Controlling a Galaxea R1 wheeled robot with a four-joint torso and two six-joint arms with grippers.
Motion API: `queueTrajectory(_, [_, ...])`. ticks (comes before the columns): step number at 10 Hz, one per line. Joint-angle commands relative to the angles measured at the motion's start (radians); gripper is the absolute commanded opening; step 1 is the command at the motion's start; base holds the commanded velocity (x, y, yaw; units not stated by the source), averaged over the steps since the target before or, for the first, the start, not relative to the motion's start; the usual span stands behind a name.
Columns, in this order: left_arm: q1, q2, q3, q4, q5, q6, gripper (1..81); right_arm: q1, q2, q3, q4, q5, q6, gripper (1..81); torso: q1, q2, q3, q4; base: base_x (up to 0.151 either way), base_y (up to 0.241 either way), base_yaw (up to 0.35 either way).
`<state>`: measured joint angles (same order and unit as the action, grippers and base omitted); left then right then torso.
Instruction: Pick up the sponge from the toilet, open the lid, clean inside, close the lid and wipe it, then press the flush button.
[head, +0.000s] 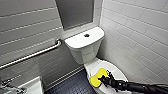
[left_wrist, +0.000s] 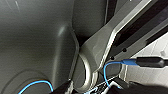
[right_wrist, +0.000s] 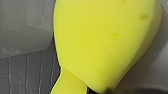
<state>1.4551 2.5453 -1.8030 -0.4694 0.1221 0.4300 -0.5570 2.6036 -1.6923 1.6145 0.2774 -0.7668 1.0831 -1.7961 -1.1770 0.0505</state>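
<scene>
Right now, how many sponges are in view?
1. The yellow sponge is over the toilet lid, at the right gripper. More could be hidden.

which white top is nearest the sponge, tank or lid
The lid, with the sponge at its edge; the tank top, farther back, carries a dark button.

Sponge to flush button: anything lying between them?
Nothing loose, in the head view: just bare lid and the front of the tank between the sponge and the flush button.

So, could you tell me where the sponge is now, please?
In the head view, the sponge sits at the left edge of the toilet bowl, at the right hand.
</scene>
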Motion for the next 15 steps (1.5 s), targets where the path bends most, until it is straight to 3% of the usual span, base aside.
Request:
queueTrajectory(1, [0.009,-0.026,0.030,-0.003,0.103,0.007,81.1,0.007,-0.180,0.189,-0.021,-0.001,-0.002,1.0,0.000,0.000,0.000,0.000,0.000,0.000,0.000])
queueTrajectory(7, [0.005,-0.032,0.030,0.001,0.103,0.007,81.1,-0.188,-0.454,0.373,-0.047,0.009,-0.005,1.0,0.000,0.000,0.000,0.000,0.000,0.000,0.000])
queueTrajectory(12, [-0.020,-0.054,0.028,-0.011,0.103,0.007,81.1,-0.382,-0.578,0.373,-0.065,-0.011,-0.002,1.0,0.000,0.000,0.000,0.000,0.000,0.000,0.000])
queueTrajectory(13, [-0.025,-0.059,0.025,-0.011,0.102,0.006,81.1,-0.432,-0.584,0.376,-0.082,-0.017,-0.003,1.0,0.000,0.000,0.000,0.000,0.000,0.000,0.000])
queueTrajectory(15, [-0.029,-0.063,0.024,-0.012,0.083,0.003,81.1,-0.571,-0.569,0.373,-0.215,-0.029,-0.003,1.0,0.000,0.000,0.000,0.000,0.000,0.000,0.000])
